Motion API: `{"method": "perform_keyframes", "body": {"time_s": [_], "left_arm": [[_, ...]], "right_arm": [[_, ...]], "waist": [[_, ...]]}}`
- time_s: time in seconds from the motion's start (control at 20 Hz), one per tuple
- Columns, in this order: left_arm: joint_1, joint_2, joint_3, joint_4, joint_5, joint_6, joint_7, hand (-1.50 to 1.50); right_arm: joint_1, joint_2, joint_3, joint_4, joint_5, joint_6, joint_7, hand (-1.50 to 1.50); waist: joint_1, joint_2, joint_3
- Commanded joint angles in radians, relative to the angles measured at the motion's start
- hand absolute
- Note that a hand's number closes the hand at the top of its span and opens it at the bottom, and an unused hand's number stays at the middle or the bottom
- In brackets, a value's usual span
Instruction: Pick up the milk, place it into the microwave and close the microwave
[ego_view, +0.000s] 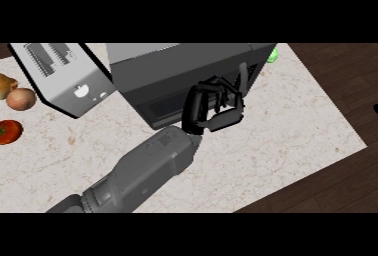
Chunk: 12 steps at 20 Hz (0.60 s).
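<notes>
The big dark grey box of the microwave (184, 75) stands at the back middle of the pale marble counter (295, 130) and blocks the way there; just beside it on the left the silver toaster (63, 75) closes that gap; further left an onion (21, 99) and a red tomato (9, 131) lie at the edge; to the right of the microwave the counter lies open, and also in front on the left.

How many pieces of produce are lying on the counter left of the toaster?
3, all at the left edge: a tomato lowest, an onion above it, and a yellowish piece above that, cut off by the edge. More may lie out of view.
</notes>
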Motion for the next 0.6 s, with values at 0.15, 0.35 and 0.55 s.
{"method": "perform_keyframes", "body": {"time_s": [0.15, 0.35, 0.55], "left_arm": [[-0.069, 0.000, -0.025, 0.100, -0.005, -0.032, 0.022, 1.50], [-0.093, 0.000, -0.047, 0.146, -0.003, -0.002, 0.068, 1.50], [-0.070, 0.000, -0.051, 0.178, 0.023, 0.042, 0.096, 1.50]], "right_arm": [[-0.016, -0.021, 0.000, -0.006, -0.048, 0.020, 0.009, -1.50], [-0.028, -0.027, 0.013, -0.007, -0.080, 0.032, 0.015, -1.50], [-0.020, -0.037, 0.017, -0.018, -0.111, 0.048, 0.020, -1.50]], "waist": [[-0.015, 0.015, 0.001], [0.001, 0.015, 0.003], [0.015, 0.010, 0.002]]}}
